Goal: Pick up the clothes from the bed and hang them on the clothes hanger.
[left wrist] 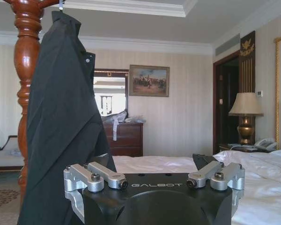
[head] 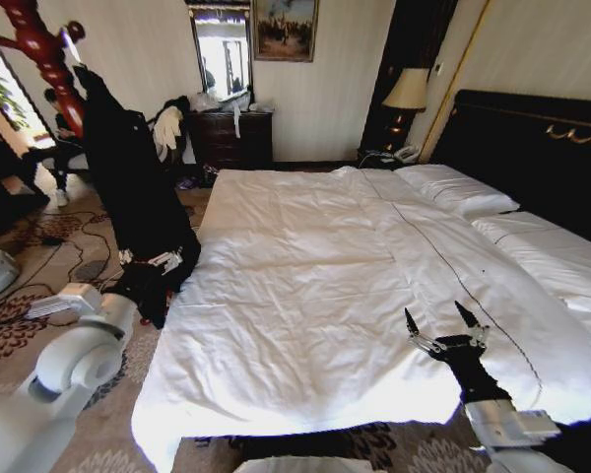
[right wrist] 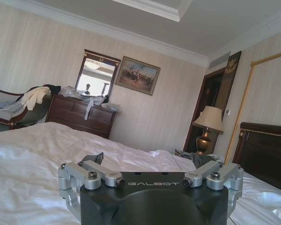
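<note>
— Where was the black coat?
— Off the bed, hanging from the wooden coat stand, so it draped straight down.
— And the grippers?
— Left gripper sat low against the coat's hem, fingers spread. Right gripper waited over the sheets, fingers apart, empty.

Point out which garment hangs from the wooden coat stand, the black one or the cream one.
The black jacket hangs from the wooden stand beside the bed; the cream garment lies draped farther back by the dresser.
</note>
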Controlling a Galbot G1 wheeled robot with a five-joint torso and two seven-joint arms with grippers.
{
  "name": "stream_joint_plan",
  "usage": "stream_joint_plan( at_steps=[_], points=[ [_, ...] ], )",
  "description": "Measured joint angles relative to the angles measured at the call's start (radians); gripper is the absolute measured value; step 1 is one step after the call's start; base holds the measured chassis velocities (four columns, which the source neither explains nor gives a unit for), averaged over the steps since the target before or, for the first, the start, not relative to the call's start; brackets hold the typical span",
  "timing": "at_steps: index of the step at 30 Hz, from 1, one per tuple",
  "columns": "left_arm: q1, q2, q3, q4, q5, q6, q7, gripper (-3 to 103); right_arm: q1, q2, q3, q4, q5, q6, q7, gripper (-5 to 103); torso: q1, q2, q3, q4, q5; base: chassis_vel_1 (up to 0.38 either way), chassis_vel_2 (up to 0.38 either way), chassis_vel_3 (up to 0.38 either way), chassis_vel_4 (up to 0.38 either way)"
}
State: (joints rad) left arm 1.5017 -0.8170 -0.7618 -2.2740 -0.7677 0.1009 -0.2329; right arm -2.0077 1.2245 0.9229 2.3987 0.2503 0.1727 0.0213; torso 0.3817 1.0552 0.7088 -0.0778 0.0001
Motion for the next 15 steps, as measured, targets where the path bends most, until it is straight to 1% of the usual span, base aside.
stream_joint_plan(
  at_steps=[2,3,4,6,8,9,10,11,14,15],
  points=[
    [0.045,-0.041,0.001,-0.008,0.063,-0.018,0.022,100,0.0,0.0,0.0,0.0,0.0,0.0,0.0,100,0.0,0.0,0.0,-0.0002,-0.0001,0.0,0.0,0.0,0.0],
    [0.045,-0.041,0.001,-0.008,0.063,-0.018,0.022,100,0.0,0.0,0.0,0.0,0.0,0.0,0.0,100,0.0,0.0,0.0,-0.0002,-0.0001,0.0,0.0,0.0,0.0],
    [0.072,-0.068,0.004,-0.015,0.093,-0.032,0.036,100,0.0,0.0,0.0,0.0,0.0,0.0,0.0,100,0.0,0.0,0.0,-0.0001,-0.0001,0.0,0.0,0.0,0.0],
    [0.083,-0.079,0.007,-0.017,0.107,-0.038,0.041,100,0.0,0.0,0.0,0.0,0.0,0.0,0.0,100,0.0,0.0,0.0,-0.0001,-0.0001,0.0,0.0,0.0,0.0],
    [0.136,-0.135,0.022,-0.021,0.19,-0.09,0.07,100,0.0,0.0,0.0,0.0,0.0,0.0,0.0,100,0.0,0.0,0.0,-0.0002,0.0001,0.0,0.0,0.0,0.0],
    [0.149,-0.148,0.025,-0.021,0.209,-0.104,0.078,100,0.0,0.0,0.0,0.0,0.0,0.0,0.0,100,0.0,0.0,0.0,-0.0002,0.0,0.0,0.0,0.0,0.0],
    [0.187,-0.185,0.031,-0.021,0.255,-0.139,0.096,100,0.0,0.0,0.0,0.0,0.0,0.0,0.0,100,0.0,0.0,0.0,-0.0002,-0.0001,0.0,0.0,0.0,0.0],
    [0.187,-0.185,0.031,-0.021,0.255,-0.139,0.096,100,0.0,0.0,0.0,0.0,0.0,0.0,0.0,100,0.0,0.0,0.0,-0.0002,-0.0001,0.0,0.0,0.0,0.0],
    [0.281,-0.265,0.033,-0.028,0.322,-0.195,0.134,100,0.0,0.0,0.0,0.0,0.0,0.0,0.0,100,0.0,0.0,0.0,-0.0002,0.0,0.0,0.0,0.0,0.0],
    [0.281,-0.265,0.033,-0.028,0.322,-0.195,0.134,100,0.0,0.0,0.0,0.0,0.0,0.0,0.0,100,0.0,0.0,0.0,-0.0002,0.0,0.0,0.0,0.0,0.0]
  ],
)
